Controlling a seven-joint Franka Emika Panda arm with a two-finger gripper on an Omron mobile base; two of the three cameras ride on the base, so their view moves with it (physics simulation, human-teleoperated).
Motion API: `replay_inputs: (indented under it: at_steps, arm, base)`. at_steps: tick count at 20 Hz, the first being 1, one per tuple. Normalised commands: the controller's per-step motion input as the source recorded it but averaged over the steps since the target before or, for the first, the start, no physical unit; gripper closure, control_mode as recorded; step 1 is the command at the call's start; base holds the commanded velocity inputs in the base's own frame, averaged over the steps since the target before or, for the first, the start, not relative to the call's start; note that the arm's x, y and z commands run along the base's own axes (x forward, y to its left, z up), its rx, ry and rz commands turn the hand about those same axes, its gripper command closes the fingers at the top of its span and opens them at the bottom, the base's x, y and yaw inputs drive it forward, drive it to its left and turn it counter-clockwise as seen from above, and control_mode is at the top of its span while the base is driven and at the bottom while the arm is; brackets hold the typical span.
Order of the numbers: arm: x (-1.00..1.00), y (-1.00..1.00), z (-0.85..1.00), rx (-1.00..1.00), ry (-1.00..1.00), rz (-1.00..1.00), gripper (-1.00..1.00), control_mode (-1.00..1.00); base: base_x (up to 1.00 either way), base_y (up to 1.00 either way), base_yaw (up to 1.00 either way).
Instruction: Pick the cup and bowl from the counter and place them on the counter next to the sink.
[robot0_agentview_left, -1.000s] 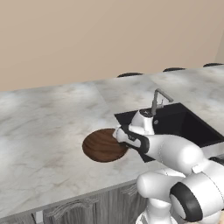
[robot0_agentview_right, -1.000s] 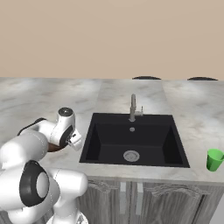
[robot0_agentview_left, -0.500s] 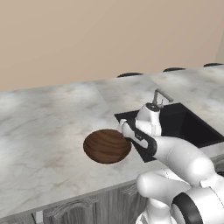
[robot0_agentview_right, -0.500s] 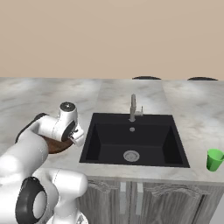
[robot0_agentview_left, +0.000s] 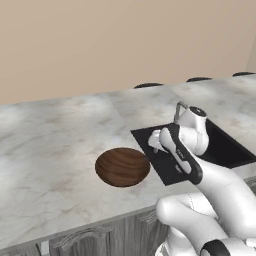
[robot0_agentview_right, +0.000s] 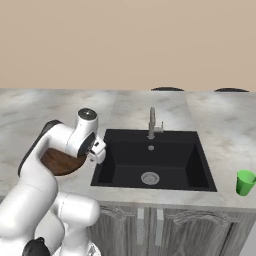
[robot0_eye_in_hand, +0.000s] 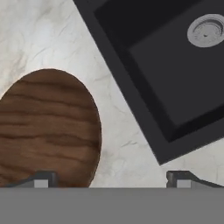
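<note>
- Pale marbled counter (robot0_agentview_left: 50, 145) running the full width, under a plain beige wall; dark cabinets below its front edge.
- Dark brown wood-grain bowl (robot0_agentview_left: 122, 167) resting on the counter near the front edge, just beside the sink's left rim, apart from it by a narrow strip of stone; same bowl (robot0_eye_in_hand: 46, 129) seen from above at the left of the hand view, half hidden behind the arm in the right base view (robot0_agentview_right: 59, 161).
- Gripper (robot0_eye_in_hand: 111, 179) poised over the strip of counter between bowl and sink, fingers spread wide and holding nothing; left fingertip (robot0_eye_in_hand: 41, 179) over the bowl's near edge, right one over bare stone by the sink's corner.
- Hand (robot0_agentview_left: 160, 141) above the sink's left rim in the left base view.
- Black recessed sink (robot0_agentview_right: 152, 165) set into the counter, round silver drain (robot0_agentview_right: 150, 178) in its floor, slim silver faucet (robot0_agentview_right: 152, 122) at its back rim.
- Small green cup (robot0_agentview_right: 245, 182) upright on the counter near the front edge, right of the sink's right rim, well apart from the bowl.
- No brand, label or writing readable anywhere.
</note>
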Motion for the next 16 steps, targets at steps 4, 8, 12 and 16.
replay_inputs:
  at_steps: [4, 8, 12, 16]
  arm:
    - [-0.23, -0.22, 0.39, -0.10, 0.00, 0.33, -1.00, -1.00]
    - [-0.42, -0.01, 0.10, -0.08, 0.00, 0.32, -1.00, -1.00]
    - [-0.56, 0.00, 0.00, -0.07, -0.02, 0.26, -1.00, -1.00]
    - [-0.68, 0.00, 0.00, -0.02, -0.02, 0.21, -1.00, -1.00]
  base:
    - [0.00, 0.00, 0.00]
    - [0.00, 0.00, 0.00]
    - [0.00, 0.00, 0.00]
    - [0.00, 0.00, 0.00]
